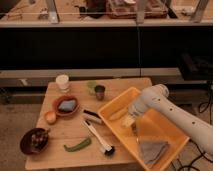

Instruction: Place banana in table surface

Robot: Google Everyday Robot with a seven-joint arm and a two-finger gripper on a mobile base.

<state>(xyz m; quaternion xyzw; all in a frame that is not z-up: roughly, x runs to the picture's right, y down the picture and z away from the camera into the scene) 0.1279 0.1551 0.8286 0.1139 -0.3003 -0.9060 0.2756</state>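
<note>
The table surface (75, 131), made of light wooden planks, is the largest thing. It spreads out to the left of the gripper (128, 120) and also behind it. The white arm (172, 114) comes in from the right side and bends down to the gripper, which hangs low inside the yellow tray (165, 131). This tray lies on the right part of the table, under and around the gripper, and one of its corners goes over the table edge on the right.

Whether the gripper is open or closed, I cannot tell. The banana (123, 118) shows as a small pale yellow shape right at the tip of the gripper, above the floor of the tray and not on the wooden planks. Whether it is held or only lies there I cannot tell.

A grey cloth (152, 150) lies in the tray, in front of the gripper and a little to the right. Far to the left and nearer to the front edge stands a dark bowl (35, 141). A red-brown bowl (66, 105) with something blue in it is to the left of the gripper. A brush (98, 137) with a black head lies on the planks just to the left of the tray. Next to it, further left, is the curved green vegetable (77, 145). A white cup (62, 82) stands far back on the left, and a dark cup (100, 91) stands behind the gripper, a little to the left. The round orange fruit (50, 117) lies just beside the red-brown bowl, on its left.
</note>
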